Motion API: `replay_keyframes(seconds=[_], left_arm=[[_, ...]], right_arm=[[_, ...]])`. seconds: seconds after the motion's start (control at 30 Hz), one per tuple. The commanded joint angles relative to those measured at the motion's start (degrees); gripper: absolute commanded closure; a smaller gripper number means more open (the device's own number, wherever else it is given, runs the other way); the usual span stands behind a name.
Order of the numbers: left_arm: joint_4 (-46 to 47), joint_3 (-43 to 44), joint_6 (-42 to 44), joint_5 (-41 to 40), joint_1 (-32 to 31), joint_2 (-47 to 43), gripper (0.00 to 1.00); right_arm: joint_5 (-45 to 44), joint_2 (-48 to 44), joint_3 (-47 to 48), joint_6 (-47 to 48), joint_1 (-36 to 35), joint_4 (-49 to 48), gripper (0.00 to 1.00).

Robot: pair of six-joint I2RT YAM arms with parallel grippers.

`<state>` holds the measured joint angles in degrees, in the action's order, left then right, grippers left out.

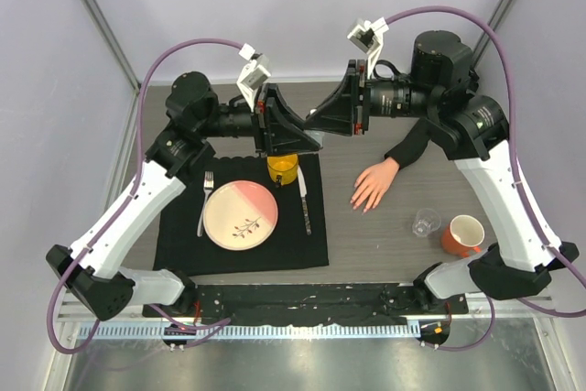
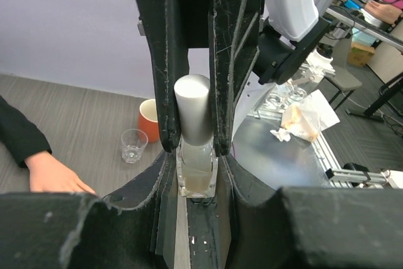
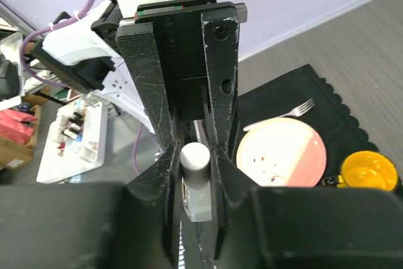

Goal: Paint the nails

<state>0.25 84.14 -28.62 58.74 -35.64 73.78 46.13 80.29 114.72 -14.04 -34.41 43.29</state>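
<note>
The left gripper (image 2: 196, 174) is clamping the nail polish bottle (image 2: 196, 155) between its fingers, and the right gripper (image 3: 194, 168) is clamping the silver cap (image 2: 192, 108); probably unscrewing is coming next.

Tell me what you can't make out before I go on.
The nails on the hand: too small in the top view to tell painted from bare; in the left wrist view the left gripper covers the fingertips.
The bottle: in the top view, hidden where the right gripper meets the left gripper.
The cap seam: both grippers cover it in the wrist views, so loosened or not is unclear.
</note>
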Motion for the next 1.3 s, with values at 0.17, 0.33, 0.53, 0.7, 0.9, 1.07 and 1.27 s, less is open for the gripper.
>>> replay_keyframes(seconds=[0.17, 0.33, 0.53, 0.7, 0.9, 1.07, 1.27], left_arm=[[-14.03, 10.15, 9.53, -20.10, 0.66, 1.98, 1.00], [-15.99, 11.31, 12.10, -31.75, 0.57, 3.21, 1.00], [-10.71, 9.29, 9.90, -33.70, 0.22, 3.92, 1.00], [-14.13, 8.68, 11.74, -33.17, 0.13, 2.34, 1.00], [-19.32, 6.75, 16.67, -28.95, 0.13, -1.08, 1.00], [-18.89, 4.37, 17.20, -20.01, 0.22, -2.50, 1.00], [-8.55, 1.30, 8.53, -4.10, 0.22, -2.50, 1.00]], right_arm=[[-25.53, -3.56, -1.87, 4.19, -3.01, 4.16, 0.99], [-91.23, 0.73, 4.71, -3.43, -33.06, 13.81, 0.99], [-105.46, 12.95, 18.25, -6.44, -39.41, 22.53, 0.98], [-99.67, 9.81, 16.07, -3.28, -38.63, 16.93, 0.63], [-86.22, 5.49, 16.15, 2.26, -35.99, 12.43, 0.39], [-62.49, 1.89, 15.99, 2.27, -25.82, 13.23, 0.37], [-24.31, -0.84, 11.32, 5.34, -10.07, 13.23, 0.37]])
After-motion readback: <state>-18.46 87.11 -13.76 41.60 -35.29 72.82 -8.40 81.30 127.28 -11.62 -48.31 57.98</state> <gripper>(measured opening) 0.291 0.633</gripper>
